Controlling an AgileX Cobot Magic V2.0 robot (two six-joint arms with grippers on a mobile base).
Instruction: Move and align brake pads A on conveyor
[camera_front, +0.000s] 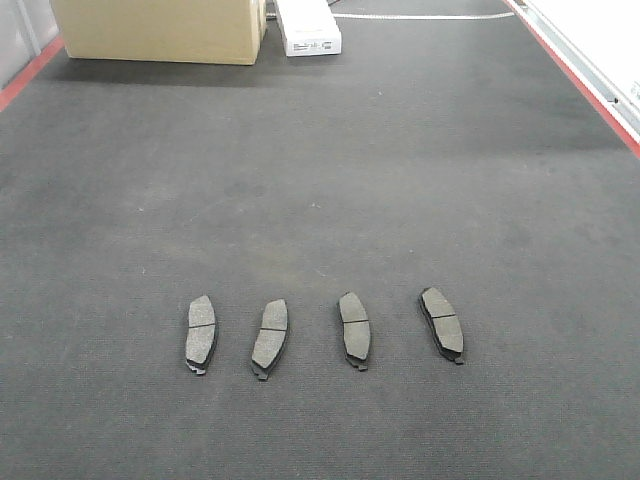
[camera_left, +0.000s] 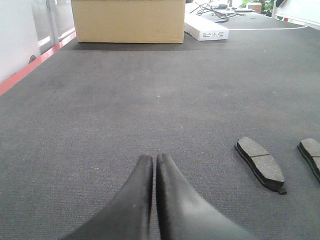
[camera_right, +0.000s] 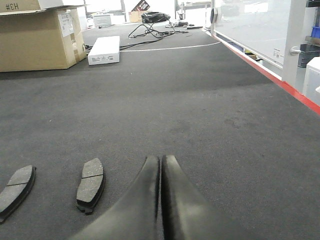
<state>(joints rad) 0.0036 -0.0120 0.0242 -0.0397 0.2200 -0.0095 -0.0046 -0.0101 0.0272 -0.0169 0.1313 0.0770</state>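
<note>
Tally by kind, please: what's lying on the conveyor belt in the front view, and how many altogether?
Brake pads: 4
Cardboard box: 1
White carton: 1
Total: 6, all on the conveyor.

Four brake pads, one conveyor, two boxes.

Four brake pads (camera_front: 201, 333) (camera_front: 270, 338) (camera_front: 355, 328) (camera_front: 442, 323) lie on one conveyor (camera_front: 320, 180). At its far end stand one cardboard box (camera_front: 160, 30) and one white box (camera_front: 308, 28).
</note>
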